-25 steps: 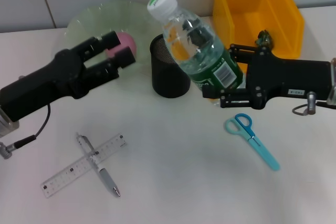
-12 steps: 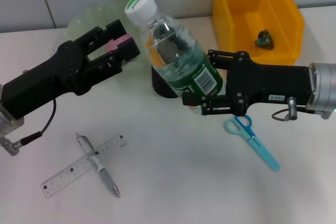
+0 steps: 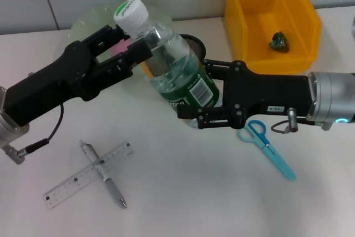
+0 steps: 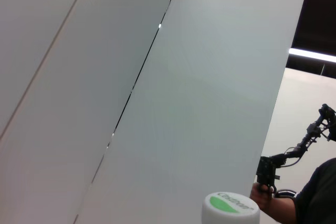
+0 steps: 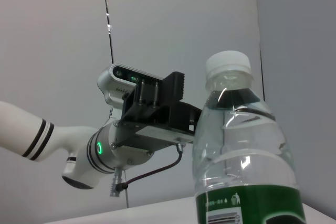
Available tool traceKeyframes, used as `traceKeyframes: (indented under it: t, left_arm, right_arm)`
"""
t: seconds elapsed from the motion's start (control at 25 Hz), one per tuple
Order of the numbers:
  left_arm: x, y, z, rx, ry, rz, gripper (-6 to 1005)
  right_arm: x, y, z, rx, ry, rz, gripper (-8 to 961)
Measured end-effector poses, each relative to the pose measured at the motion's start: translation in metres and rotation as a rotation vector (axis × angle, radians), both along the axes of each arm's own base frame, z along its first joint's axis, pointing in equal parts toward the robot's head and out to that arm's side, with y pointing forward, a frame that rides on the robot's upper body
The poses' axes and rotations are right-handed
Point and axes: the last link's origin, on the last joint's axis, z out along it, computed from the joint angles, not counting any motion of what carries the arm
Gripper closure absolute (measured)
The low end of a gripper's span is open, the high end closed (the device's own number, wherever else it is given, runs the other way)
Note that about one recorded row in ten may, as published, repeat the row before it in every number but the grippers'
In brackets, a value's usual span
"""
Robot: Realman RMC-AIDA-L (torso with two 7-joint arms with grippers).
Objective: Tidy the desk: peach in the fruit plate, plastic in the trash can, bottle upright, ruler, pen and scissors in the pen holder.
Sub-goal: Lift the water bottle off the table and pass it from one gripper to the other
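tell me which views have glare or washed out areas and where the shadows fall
Head view: even light, soft shadows on the table beneath the right gripper and its water bottle; faint sheen on the clear plastic. Left wrist view: mostly pale wall, one bright ceiling strip, only the bottle cap showing. Right wrist view: bottle backlit, label dark.

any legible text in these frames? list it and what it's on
Bottle cap: green patch and brand word printed on top, roughly legible as "C'estbon".
Bottle label: barcode and small print, unreadable; the right wrist view shows a recycling bin symbol above the barcode.
Ruler: graduation marks, numbers too small to read.
Right gripper body: small white sticker, unreadable.
Nothing else carries text.
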Motion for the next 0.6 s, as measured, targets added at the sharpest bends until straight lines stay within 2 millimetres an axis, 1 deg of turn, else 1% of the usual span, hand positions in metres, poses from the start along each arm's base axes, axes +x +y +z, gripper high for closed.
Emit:
traceKeyframes:
  t: [0.16,0.6]
  left_arm:
    - [0.0003,-0.0003,0.0006,0.010,-0.005,-0.006,216]
    - [0.0006,-0.0004,0.0019,0.024,-0.017,-0.010,216]
  right_arm:
    - [-0.0019,-0.0010,-0.0053,-0.018,0.009,0.004,182]
    - [-0.0037,-0.0028,-0.0094,-0.034,0.026,0.003,182]
